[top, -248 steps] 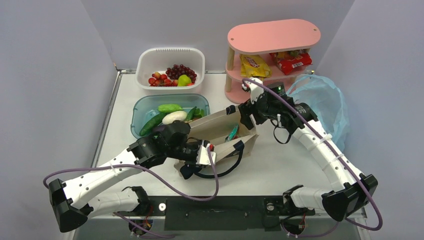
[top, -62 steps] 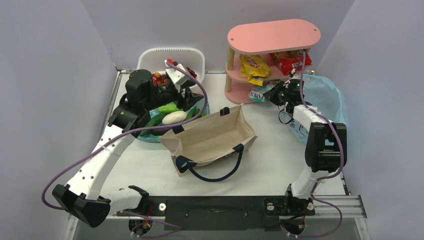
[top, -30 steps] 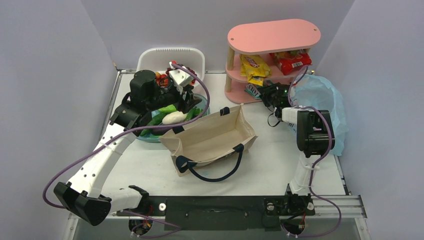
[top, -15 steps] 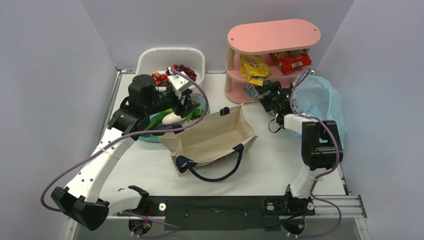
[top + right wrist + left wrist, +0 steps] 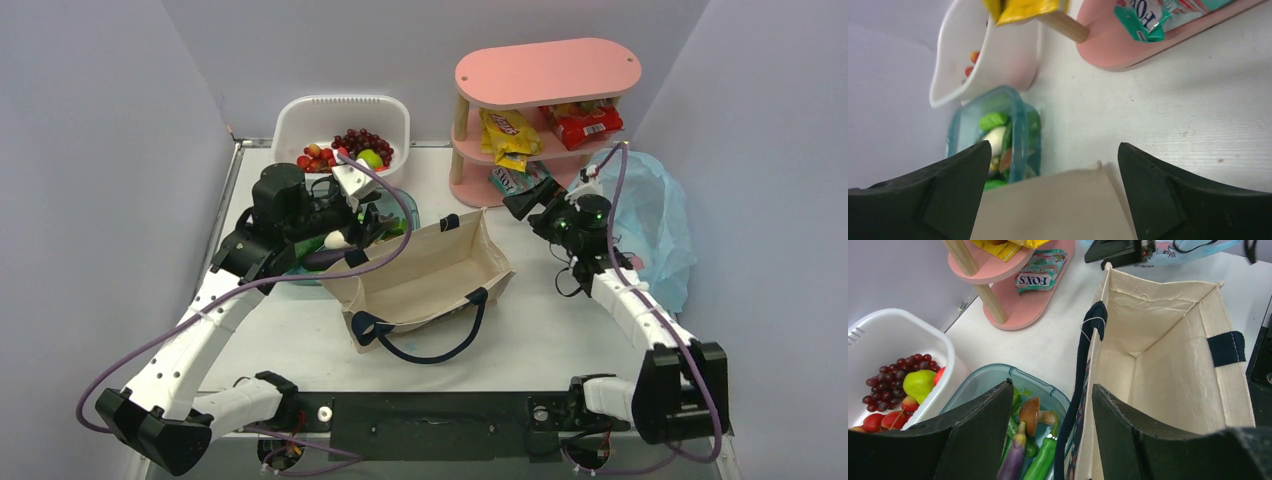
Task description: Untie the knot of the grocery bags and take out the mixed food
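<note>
My left gripper (image 5: 1052, 386) open and empty, canvas tote (image 5: 1158, 355) rim and teal tub (image 5: 975, 387) beneath it, my right gripper (image 5: 1054, 146) spread wide, holding nothing, Fox's packet (image 5: 1148, 17) ahead on the pink shelf (image 5: 1108, 47)

The white slotted basket (image 5: 300, 122) sits at upper centre-left of the top view — a dark red grape bunch (image 5: 360, 142) lies inside it. Directly below, the clear teal tub (image 5: 979, 381) holds a white oval vegetable (image 5: 335, 240). The pink tiered shelf (image 5: 547, 72) stands at upper right on the white table (image 5: 560, 340).
</note>
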Robot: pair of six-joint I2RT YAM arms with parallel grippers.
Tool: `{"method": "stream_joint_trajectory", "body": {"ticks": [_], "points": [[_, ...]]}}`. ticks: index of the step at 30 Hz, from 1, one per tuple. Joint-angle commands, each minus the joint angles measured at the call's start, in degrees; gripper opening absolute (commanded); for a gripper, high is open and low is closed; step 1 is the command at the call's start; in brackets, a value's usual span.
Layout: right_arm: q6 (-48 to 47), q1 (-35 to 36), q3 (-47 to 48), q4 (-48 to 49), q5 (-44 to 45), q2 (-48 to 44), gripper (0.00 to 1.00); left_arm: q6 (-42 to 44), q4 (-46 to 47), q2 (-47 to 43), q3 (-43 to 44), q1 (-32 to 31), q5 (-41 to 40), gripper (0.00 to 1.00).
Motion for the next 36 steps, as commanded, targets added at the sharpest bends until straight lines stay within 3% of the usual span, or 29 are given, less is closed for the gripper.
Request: {"method": "stream_joint_trajectory", "body": {"ticks": [1, 4, 11, 14, 18, 28, 36], "points": [[-22.70, 0.29, 7.41, -18.44, -5.34, -8.50, 0.96, 0.51, 1.83, -1.71, -0.47, -0.19, 2.09, 0.57], [-39.14, -0.87, 18.93, -37.62, -6.27, -10.17, 1.00, 1.45, 1.88, -1.21, -0.09, -0.38, 2.02, 0.57], [-50.85, -13.28, 28.25, -44.51, 6.54, -17.83, 1.00, 2.72, 2.26, 1.12, 2.21, -0.85, 2.24, 0.57], [-54.28, -18.15, 31.19, -46.76, 15.97, -16.43, 1.00, 2.83, 2.56, 1.88, 2.61, -1.53, 2.43, 0.57], [-55.86, -27.35, 35.31, -50.50, 17.03, -11.51, 1.00, 3.42, 2.79, 2.73, 3.59, -2.86, 1.80, 0.57], [-62.02, -41.13, 29.97, -52.85, 17.95, -1.80, 0.99, 4.85, 2.14, 3.10, 4.22, -4.23, 0.58, 0.57], [-67.50, -40.82, 26.67, -52.43, 11.09, 13.78, 1.00, 7.28, 0.74, 5.46, 7.07, -4.92, 0.87, 0.57]]}}
